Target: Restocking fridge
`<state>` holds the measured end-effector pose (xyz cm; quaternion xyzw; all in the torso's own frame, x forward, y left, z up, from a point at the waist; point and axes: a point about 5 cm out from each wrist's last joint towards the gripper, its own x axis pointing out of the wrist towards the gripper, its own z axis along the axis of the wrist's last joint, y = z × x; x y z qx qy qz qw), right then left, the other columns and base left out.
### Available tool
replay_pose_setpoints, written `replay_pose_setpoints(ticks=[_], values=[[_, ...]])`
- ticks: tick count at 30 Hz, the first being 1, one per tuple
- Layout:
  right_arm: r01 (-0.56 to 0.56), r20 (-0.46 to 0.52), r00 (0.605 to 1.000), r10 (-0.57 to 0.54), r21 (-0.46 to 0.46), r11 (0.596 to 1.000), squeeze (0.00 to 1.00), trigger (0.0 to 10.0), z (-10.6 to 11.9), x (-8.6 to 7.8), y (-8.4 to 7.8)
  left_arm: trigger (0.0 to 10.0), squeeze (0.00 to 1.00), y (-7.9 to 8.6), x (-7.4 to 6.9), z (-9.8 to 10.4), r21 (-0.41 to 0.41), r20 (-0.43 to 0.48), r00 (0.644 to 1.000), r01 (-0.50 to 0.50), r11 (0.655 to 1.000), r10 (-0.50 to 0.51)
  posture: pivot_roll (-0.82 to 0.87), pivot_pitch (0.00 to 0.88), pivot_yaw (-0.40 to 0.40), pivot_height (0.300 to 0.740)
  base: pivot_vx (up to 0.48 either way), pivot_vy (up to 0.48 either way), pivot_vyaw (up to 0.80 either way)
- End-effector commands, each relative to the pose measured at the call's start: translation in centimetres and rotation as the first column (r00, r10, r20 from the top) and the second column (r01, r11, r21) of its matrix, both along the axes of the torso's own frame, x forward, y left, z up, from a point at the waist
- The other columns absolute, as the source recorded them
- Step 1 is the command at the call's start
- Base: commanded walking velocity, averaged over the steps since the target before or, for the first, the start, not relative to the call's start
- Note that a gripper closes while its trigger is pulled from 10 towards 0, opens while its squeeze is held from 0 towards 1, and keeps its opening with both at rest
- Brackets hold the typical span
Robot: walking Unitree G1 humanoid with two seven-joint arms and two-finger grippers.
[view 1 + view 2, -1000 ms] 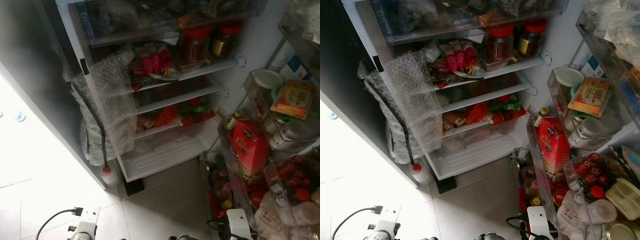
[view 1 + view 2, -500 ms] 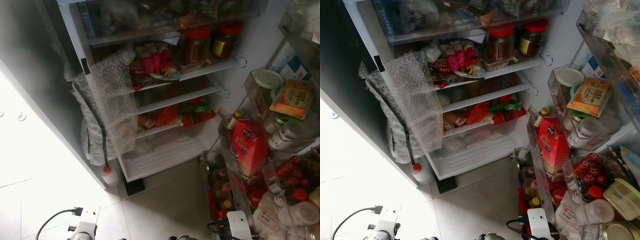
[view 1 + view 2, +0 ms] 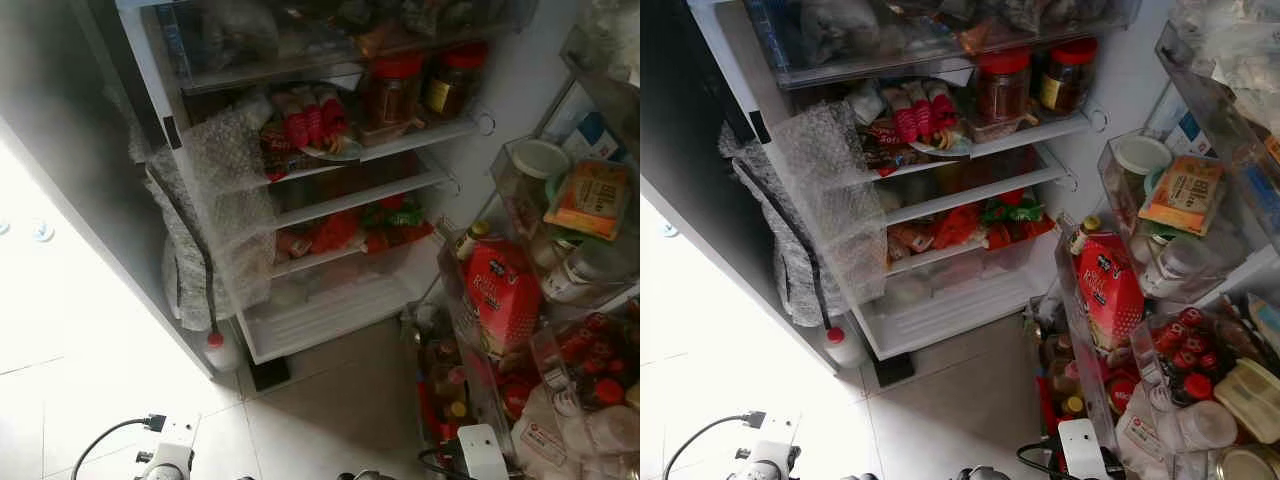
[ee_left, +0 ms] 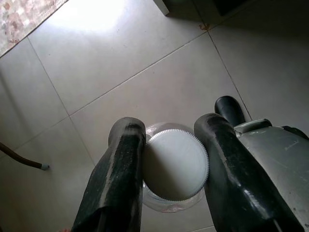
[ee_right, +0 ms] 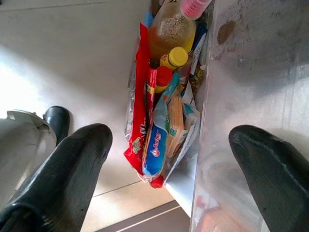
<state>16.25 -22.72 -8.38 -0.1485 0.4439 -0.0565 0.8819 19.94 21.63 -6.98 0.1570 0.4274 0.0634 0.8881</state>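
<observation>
Fingers of the left gripper are clamping a white-lidded jar low over the tiled floor, while the right gripper is hanging with its fingers spread wide beside the fridge door's bottom bin of bottles. Beyond the jar, the fridge is standing open, its shelves crowded with food packets and a couple of red-lidded jars.

Fridge shelves hold jars, perhaps packets.
</observation>
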Motion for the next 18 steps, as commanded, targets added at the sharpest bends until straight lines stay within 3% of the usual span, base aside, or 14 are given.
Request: replay_pose_setpoints(ticks=[1, 18], values=[[0.029, -0.047, 0.998, -0.031, -0.045, 0.999, 0.00, 10.0, -0.3, -1.6, -1.4, 10.0, 0.00, 0.2, -0.8, -0.4, -0.007, -0.030, 0.999, -0.011, 1.000, 0.011, -0.13, 0.176, -0.032, 0.740, 0.000, 0.000, 0.00], [0.036, -0.056, 0.997, -0.044, -0.137, 0.990, 0.00, 10.0, 0.1, -2.4, -3.7, 10.0, 0.00, 0.1, -0.7, -0.4, -0.024, -0.027, 1.000, -0.010, 1.000, 0.009, -0.13, 0.177, -0.032, 0.740, 0.000, 0.000, 0.00]])
